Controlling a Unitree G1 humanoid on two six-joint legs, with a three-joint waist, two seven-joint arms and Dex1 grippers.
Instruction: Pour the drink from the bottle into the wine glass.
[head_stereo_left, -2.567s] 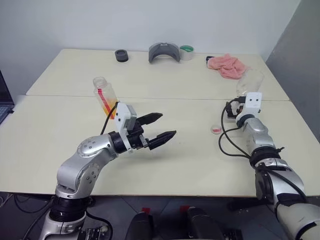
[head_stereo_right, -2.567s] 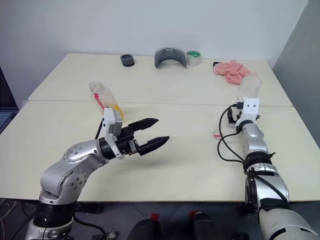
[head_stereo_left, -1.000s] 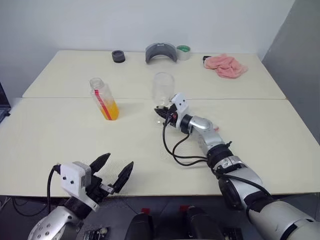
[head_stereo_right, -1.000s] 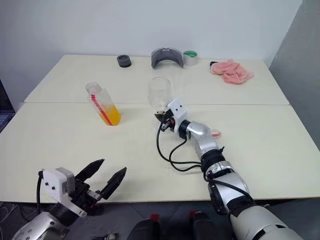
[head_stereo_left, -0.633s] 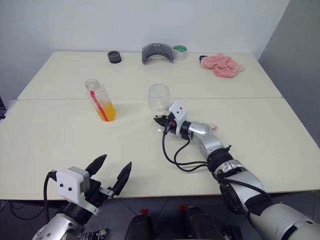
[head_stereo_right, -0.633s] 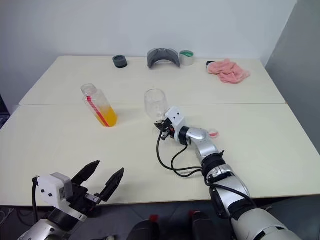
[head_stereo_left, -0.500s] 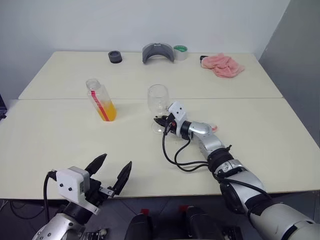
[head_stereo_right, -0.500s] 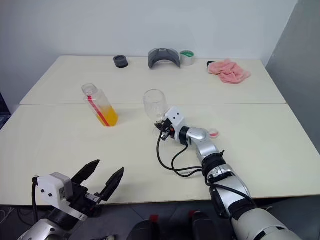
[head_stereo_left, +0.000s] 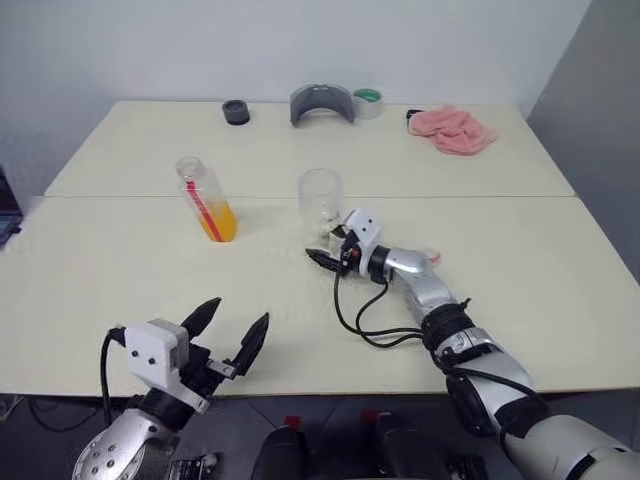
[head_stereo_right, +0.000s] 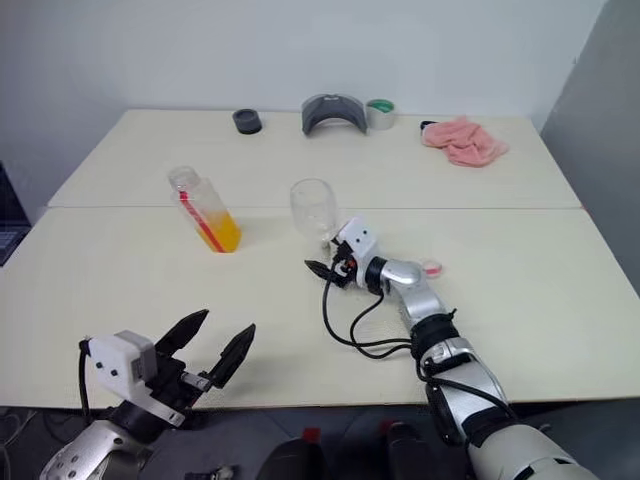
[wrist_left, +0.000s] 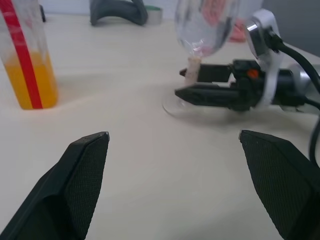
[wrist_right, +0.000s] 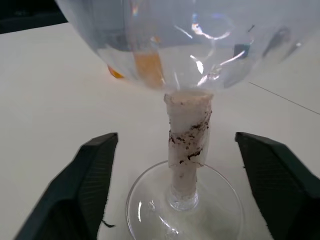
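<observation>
Black right tool (wrist_right: 184, 175) level, astride glass stem (wrist_right: 187, 150)

glossy clear wine glass (head_stereo_right: 312, 208), matt table (head_stereo_right: 500, 300)

The glass (head_stereo_left: 320, 205) stands mid-table (head_stereo_left: 560, 280), the bottle (head_stereo_left: 206, 200) to its left. Along the far edge lie a puck (head_stereo_left: 236, 111), a holder (head_stereo_left: 322, 104), tape (head_stereo_left: 369, 102) and a cloth (head_stereo_left: 452, 130).
</observation>
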